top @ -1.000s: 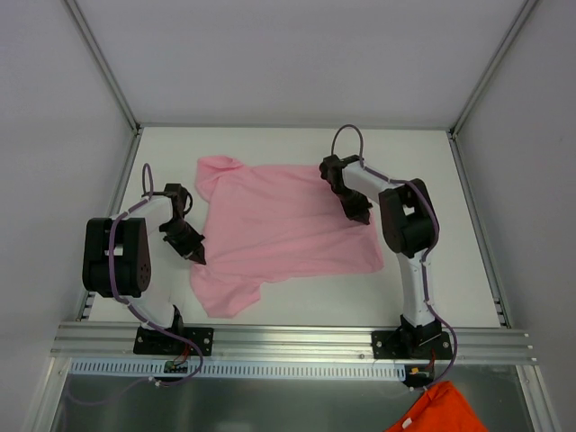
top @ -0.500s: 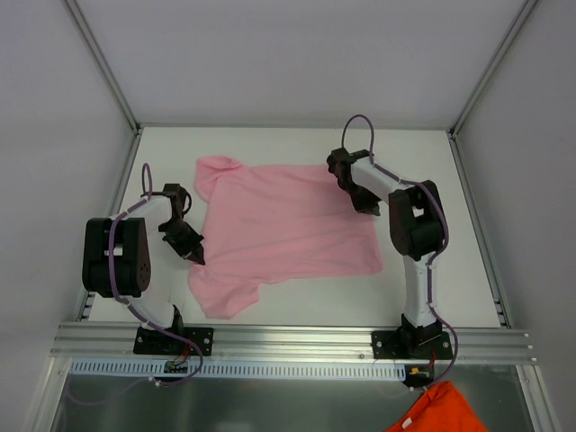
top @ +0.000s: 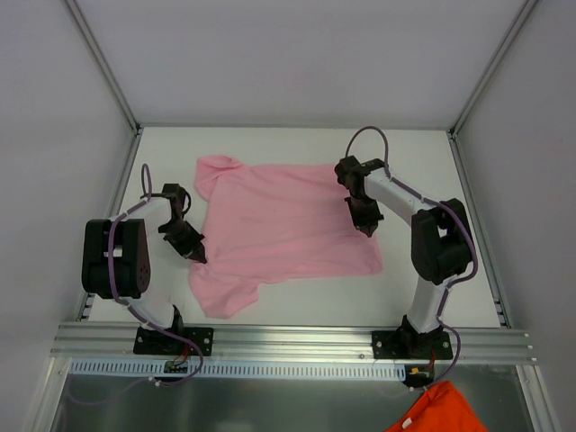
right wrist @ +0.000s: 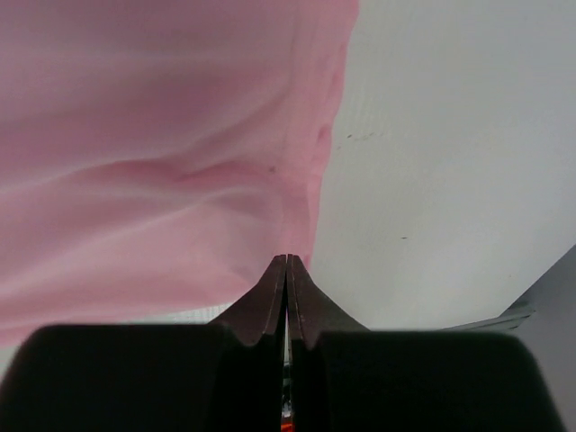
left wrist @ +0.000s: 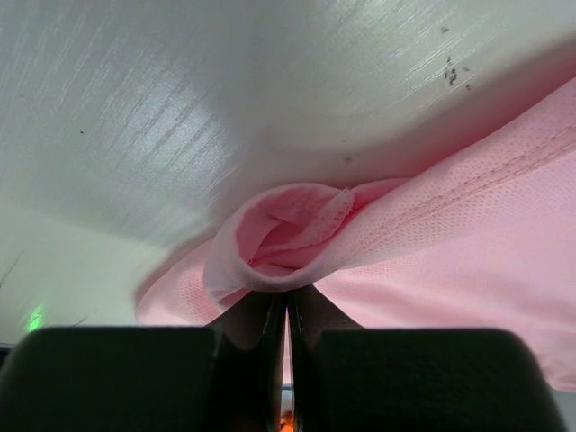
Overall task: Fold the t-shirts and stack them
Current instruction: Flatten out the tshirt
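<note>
Ok, status at that moment: the pink t-shirt (top: 288, 225) lay spread mostly flat mid-worktop (top: 270, 144), sleeves toward the left, straight hem toward the right.

The left gripper (top: 196, 255) sat low at the shirt's left edge, between the two sleeves. Its wrist view showed the fingers (left wrist: 247, 315) pinched closed on a bunched fold of fabric, with the seam running off up and right.

The right gripper (top: 367, 229) pointed down at the shirt's right edge, roughly halfway along the hem. Its fingers (right wrist: 270, 297) were pressed together with no gap. The hem ran right up to the tips, but I couldn't tell whether any fabric was actually caught between them.

For room, I saw bare worktop beyond the far edge, a wide strip right of the hem, and a narrower strip between the near sleeve and the aluminium rail (top: 288, 340). The left side was tight, with the left arm between shirt and wall.

An orange cloth (top: 441, 409) lay below the rail, off the worktop.
</note>
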`<state>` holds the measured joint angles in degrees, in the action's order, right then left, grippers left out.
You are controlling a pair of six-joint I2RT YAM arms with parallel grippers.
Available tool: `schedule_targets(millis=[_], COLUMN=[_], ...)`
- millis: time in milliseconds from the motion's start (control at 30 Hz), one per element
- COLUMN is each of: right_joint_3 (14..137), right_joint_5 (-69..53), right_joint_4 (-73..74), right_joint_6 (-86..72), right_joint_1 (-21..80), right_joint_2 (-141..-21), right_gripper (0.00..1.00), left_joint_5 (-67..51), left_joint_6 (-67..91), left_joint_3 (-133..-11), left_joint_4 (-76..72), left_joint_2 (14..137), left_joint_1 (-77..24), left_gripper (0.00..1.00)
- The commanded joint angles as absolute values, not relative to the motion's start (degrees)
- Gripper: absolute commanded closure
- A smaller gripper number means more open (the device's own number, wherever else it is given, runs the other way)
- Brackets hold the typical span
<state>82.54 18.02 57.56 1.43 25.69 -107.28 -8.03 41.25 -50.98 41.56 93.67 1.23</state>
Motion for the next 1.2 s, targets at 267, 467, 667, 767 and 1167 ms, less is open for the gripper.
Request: schedule_targets(millis=[267,467,667,767,1167], right_joint_3=[74.4,72.5,68.9,68.4,72.8], right_joint_5=[13.3,25.1,27.2,26.1,32.1], right_joint_4=[58.7,61.4,59.1,58.3,57.0], right_joint_6=[-1.8,-3.3,-5.3,-5.6,-4.7], right_joint_1=[27.3,29.6,31.5,32.7,34.8], right_joint_2=[-106.5,-109.1,-110.0,-110.7,-106.4], right_gripper=[0.99,0.99,0.99,0.99,0.99], left_joint_5=[-8.6,-8.3,-7.6,-7.0,-8.9], left_joint_6=[41.0,40.7,40.1,39.6,39.4], left_joint_3=[-49.8,-50.3,-50.9,-51.2,-51.8], left_joint_4=[40.2,41.0,42.0,42.5,41.1], left_joint_2=[92.0,91.7,91.5,91.4,89.9], left_joint_1=[1.9,1.8,1.8,1.8,1.8], left_gripper=[1.0,1.0,1.0,1.0,1.0])
